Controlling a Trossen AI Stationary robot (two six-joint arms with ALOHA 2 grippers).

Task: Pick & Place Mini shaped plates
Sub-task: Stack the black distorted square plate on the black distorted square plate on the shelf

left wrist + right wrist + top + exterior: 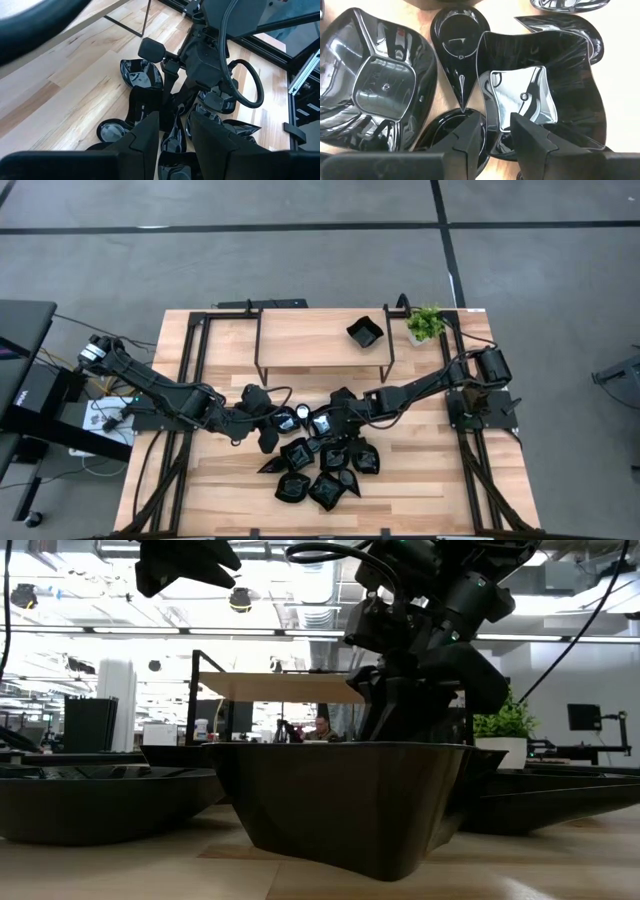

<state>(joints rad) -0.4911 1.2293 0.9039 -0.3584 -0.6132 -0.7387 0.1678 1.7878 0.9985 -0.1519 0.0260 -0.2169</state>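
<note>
A: Start big. Where's everything?

B: On the tabletop (230, 340) stands a raised shelf (320, 340) carrying 1 square plate (365, 332). The heap of mini shaped plates (322, 470) lies around 6 o'clock, both arms meeting over its 12 o'clock edge.

A: Pincers?

B: The left pincer (175, 135) and the right pincer (497, 137) each stand partly open, gripping nothing I can see. The right one hovers above a square dish (522, 100) beside a teardrop dish (457, 45).

A: Handling?

B: Probably stiff, light, glossy, so slippery. I'd pinch a raised rim, not the slick bowl.
</note>
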